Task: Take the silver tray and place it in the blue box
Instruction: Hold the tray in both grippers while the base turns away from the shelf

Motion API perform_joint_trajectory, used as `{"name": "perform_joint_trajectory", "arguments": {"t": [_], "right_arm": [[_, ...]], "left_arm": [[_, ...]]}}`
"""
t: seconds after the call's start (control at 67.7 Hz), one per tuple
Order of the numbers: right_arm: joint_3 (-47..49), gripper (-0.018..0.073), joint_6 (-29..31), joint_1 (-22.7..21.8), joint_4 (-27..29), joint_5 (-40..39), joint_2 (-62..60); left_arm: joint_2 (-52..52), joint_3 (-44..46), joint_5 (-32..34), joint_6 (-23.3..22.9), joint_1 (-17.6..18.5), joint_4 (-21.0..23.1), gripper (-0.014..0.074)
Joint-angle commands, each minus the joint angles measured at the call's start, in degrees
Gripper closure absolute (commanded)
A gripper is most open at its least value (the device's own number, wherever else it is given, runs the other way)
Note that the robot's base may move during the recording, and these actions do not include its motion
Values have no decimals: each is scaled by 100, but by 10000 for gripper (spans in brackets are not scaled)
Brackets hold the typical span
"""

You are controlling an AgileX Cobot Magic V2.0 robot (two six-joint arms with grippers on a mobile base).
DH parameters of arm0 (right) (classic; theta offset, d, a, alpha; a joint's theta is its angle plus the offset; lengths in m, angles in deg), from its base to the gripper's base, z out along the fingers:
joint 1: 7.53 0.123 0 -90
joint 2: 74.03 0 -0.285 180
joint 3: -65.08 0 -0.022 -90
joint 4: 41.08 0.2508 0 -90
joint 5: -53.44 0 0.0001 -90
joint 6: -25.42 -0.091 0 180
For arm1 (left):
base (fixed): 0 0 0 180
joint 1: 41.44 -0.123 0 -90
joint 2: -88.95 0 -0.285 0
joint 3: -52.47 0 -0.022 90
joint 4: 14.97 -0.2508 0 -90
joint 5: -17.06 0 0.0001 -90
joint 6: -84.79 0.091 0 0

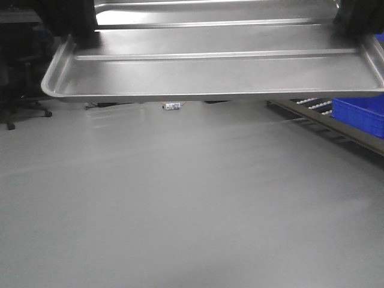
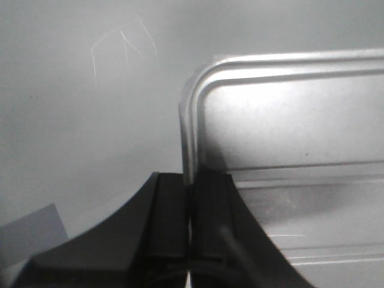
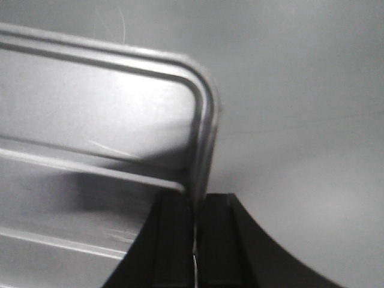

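The silver tray (image 1: 216, 72) hangs in the air across the top of the front view, with two ridge lines on its base. My left gripper (image 2: 191, 180) is shut on the tray's left lip (image 2: 187, 138). My right gripper (image 3: 197, 201) is shut on its right lip (image 3: 204, 144). In the front view the left gripper (image 1: 75, 27) and the right gripper (image 1: 359, 21) show as dark shapes at the tray's two ends. A corner of the blue box (image 1: 360, 114) shows at the right, lower than the tray and beyond its right end.
A roller conveyor rail (image 1: 324, 117) runs beside the blue box at the right. A dark office chair (image 1: 21, 90) stands at the far left. A small object (image 1: 172, 106) lies on the grey floor (image 1: 180, 204) under the tray.
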Motion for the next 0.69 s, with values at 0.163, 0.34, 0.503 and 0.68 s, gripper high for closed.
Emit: {"name": "perform_joint_trajectory", "arguments": {"t": [0.163,0.34,0.503,0.68], "right_arm": [[220,502,131,-9,-381,-120,-146],[220,502,131,-9,-381,-120,-146],[220,502,131,-9,-381,-120,-146],[220,502,131,-9,-381,-120,-146]], "left_arm": [[192,177,-398,164,33,-323,701],[192,177,-398,164,33,-323,701],[192,177,-398,164,33,-323,701],[192,177,-398,164,33,-323,701]]}}
